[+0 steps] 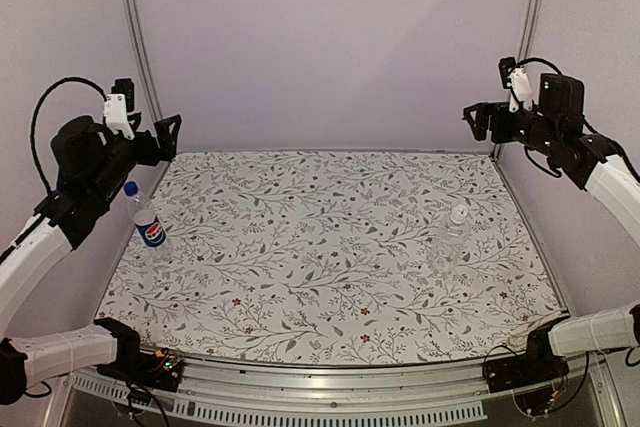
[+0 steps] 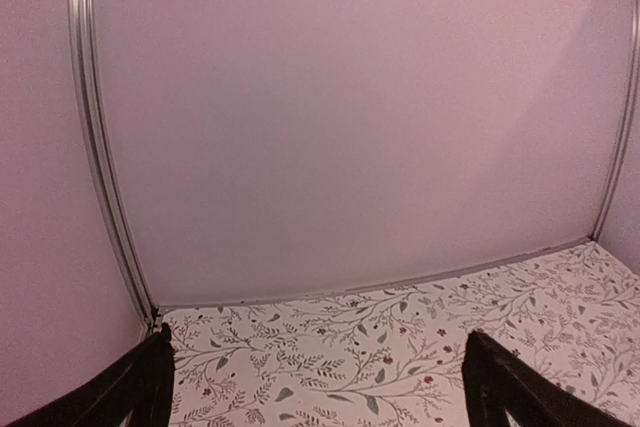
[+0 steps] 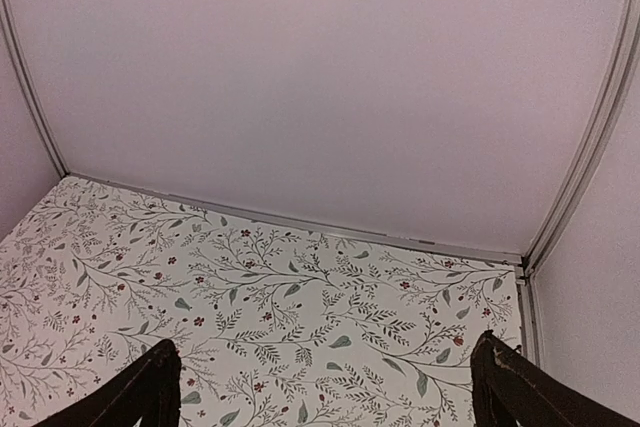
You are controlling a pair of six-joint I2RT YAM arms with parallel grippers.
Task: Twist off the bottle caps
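Note:
A clear bottle with a blue Pepsi label [image 1: 150, 229] stands upright at the table's left edge, its bright blue cap [image 1: 131, 188] on top. A plain clear bottle [image 1: 455, 235] stands upright at the right, with a whitish cap [image 1: 459, 210]. My left gripper [image 1: 168, 136] is raised above the back left corner, open and empty, behind the Pepsi bottle. My right gripper [image 1: 478, 119] is raised above the back right corner, open and empty, well behind the plain bottle. Both wrist views show only spread dark fingertips [image 2: 155, 372] [image 3: 155, 377] over the floral mat; no bottle shows in them.
The floral mat [image 1: 330, 247] covers the table. Pale walls with metal corner posts [image 1: 135, 37] [image 1: 535, 7] close in the back and sides. A metal rail with the arm bases [image 1: 140, 352] [image 1: 520, 367] runs along the near edge.

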